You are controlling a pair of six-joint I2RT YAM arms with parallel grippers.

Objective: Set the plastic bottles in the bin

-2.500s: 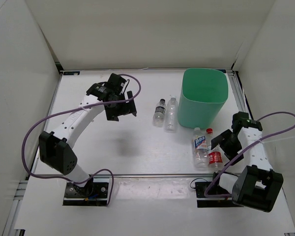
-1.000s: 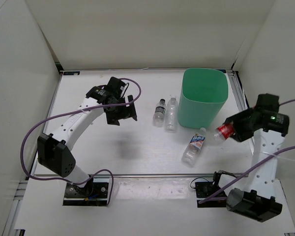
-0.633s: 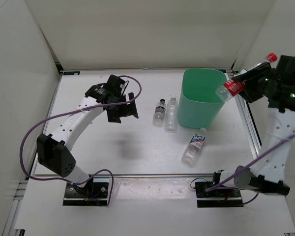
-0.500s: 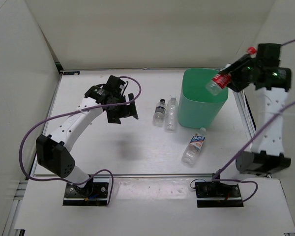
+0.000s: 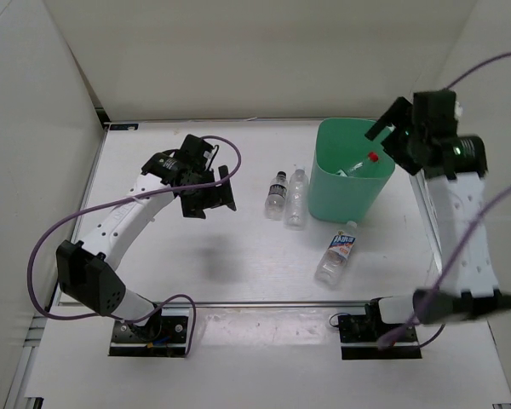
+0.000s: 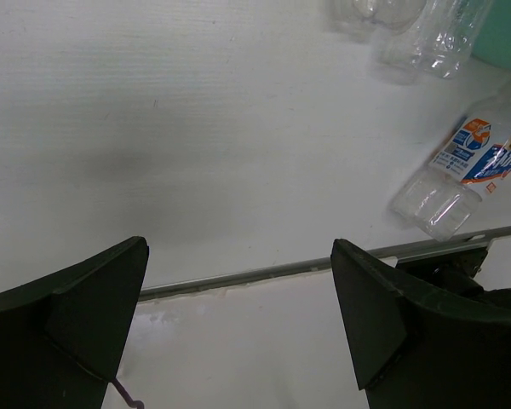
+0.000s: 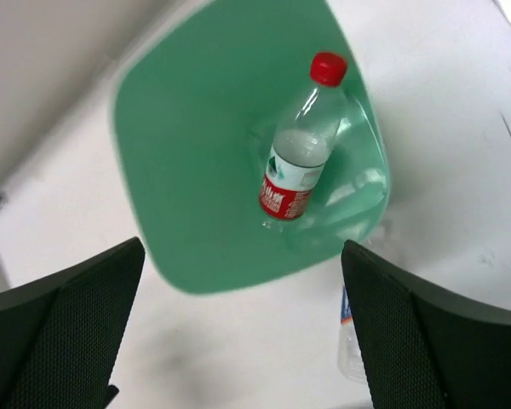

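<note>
The mint-green bin (image 5: pixel 351 189) stands at the back right. A red-capped plastic bottle with a red label (image 5: pixel 358 165) lies loose inside it, seen in the right wrist view (image 7: pixel 300 158) against the bin's inner wall (image 7: pixel 187 153). My right gripper (image 5: pixel 390 128) hangs open above the bin's right rim (image 7: pixel 243 249), holding nothing. A blue-white labelled bottle (image 5: pixel 337 254) lies on the table in front of the bin (image 6: pixel 470 167). Two more bottles, one dark-labelled (image 5: pixel 276 194) and one plain (image 5: pixel 297 198), lie left of the bin. My left gripper (image 5: pixel 209 198) hovers open and empty over the table (image 6: pixel 238 247).
White walls close in the table on the left, back and right. A metal rail (image 6: pixel 264 273) runs along the table's near edge. The right arm's purple cable (image 5: pixel 485 68) arcs well to the right of the bin.
My right arm lifted the red-capped bottle from the table up over the bin and opened; the bottle has dropped into the bin. The left arm has barely shifted.
</note>
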